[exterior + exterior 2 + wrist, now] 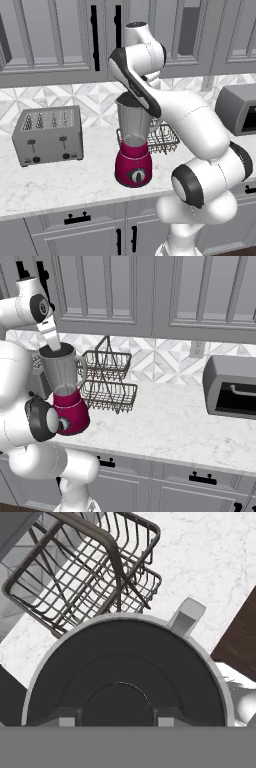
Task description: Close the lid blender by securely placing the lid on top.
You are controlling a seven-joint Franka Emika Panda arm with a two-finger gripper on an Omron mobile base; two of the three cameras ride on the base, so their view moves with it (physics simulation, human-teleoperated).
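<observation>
The blender (133, 150) stands near the counter's front edge, a clear grey jar (62, 371) on a crimson base (72, 411) with a dark dial. The black round lid (125, 662) lies flat inside the jar's rim (210, 667) and covers the opening, with the jar's handle (186, 617) beyond it. My gripper (117, 717) points straight down onto the lid. Its two fingertips (67, 717) press against either side of the lid's raised centre knob. In the right base view the gripper (52, 341) sits right on the jar's top.
A silver four-slot toaster (47, 135) stands left of the blender. Right behind the jar is a two-tier wire rack (107, 381). A grey toaster oven (232, 388) sits far right. Upper cabinets (125, 291) hang close above the arm.
</observation>
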